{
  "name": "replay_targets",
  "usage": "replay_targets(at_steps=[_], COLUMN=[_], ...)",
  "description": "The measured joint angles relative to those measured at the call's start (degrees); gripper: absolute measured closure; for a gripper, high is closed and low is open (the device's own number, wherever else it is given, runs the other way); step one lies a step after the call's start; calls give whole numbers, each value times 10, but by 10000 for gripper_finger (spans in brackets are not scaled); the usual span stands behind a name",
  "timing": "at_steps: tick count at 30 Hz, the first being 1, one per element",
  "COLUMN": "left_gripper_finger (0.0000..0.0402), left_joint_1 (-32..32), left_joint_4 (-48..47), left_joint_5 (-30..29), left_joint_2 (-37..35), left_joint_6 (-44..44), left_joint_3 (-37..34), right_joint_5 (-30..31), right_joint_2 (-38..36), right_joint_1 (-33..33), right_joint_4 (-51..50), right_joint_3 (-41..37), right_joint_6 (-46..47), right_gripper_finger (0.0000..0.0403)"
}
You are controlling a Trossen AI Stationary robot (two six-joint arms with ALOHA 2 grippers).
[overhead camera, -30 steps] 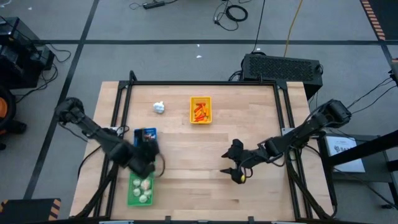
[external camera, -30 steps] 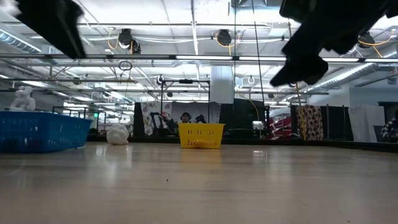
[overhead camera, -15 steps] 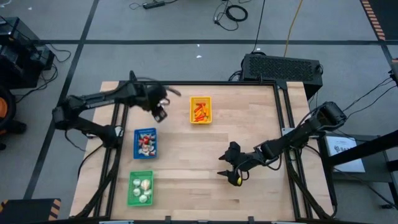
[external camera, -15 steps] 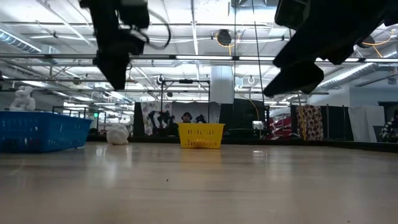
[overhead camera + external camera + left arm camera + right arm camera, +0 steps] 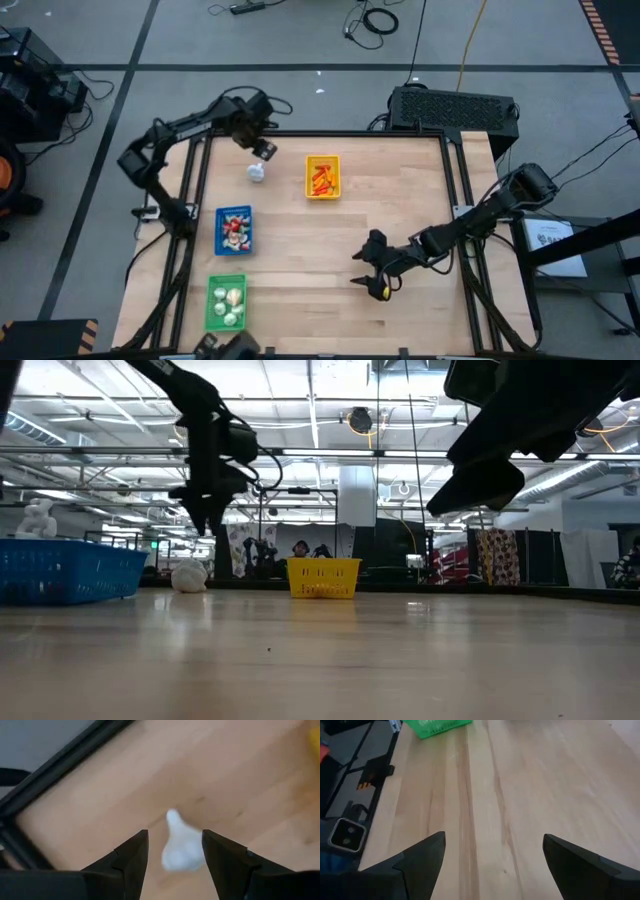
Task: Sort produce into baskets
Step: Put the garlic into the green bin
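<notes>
Upper left on the tabletop (image 5: 330, 250), the bulb (image 5: 257, 172) lies below the left gripper (image 5: 174, 851), jaws apart. They should be lowered squarely and closed gently, since the bulb could roll. The right gripper (image 5: 366, 268), jaws apart and empty, waits lower centre.

The bench (image 5: 330, 270) is a light wood-plank surface bounded by a black metal frame (image 5: 330, 133) along its far edge and sides. It stands on a grey floor (image 5: 290, 40) marked with dark tape lines. Behind the far edge sits a black box-shaped unit (image 5: 453, 108) with a perforated top. Black cables (image 5: 372, 20) and a yellow cable (image 5: 470, 40) lie on the floor beyond it. Dark equipment (image 5: 30, 85) stands at the left side of the floor. In the low view, the room behind the bench shows a ceiling with strip lights (image 5: 310, 453) and a white hanging cylinder (image 5: 356, 495).
</notes>
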Motion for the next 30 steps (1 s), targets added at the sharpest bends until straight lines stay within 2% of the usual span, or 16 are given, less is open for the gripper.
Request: replay_targets(at_steps=[5, 9, 16, 22, 30], left_gripper_finger=[210, 210, 210, 210, 210], left_joint_1=[23, 46, 54, 52, 43], left_joint_4=[-4, -28, -68, -56, -51], left_joint_5=[56, 42, 41, 70, 71], left_joint_2=[52, 91, 149, 164, 182], left_joint_6=[-15, -54, -56, -55, -56], left_joint_3=[46, 60, 60, 60, 60], right_joint_5=[-3, -3, -18, -18, -18], right_joint_2=[0, 0, 0, 0, 0], right_joint_1=[8, 11, 16, 15, 15], right_joint_4=[0, -6, -25, -34, -33], right_joint_3=[0, 0, 0, 0, 0], right_joint_6=[-4, -10, -21, -18, -17], right_gripper_finger=[78, 78, 78, 78, 78])
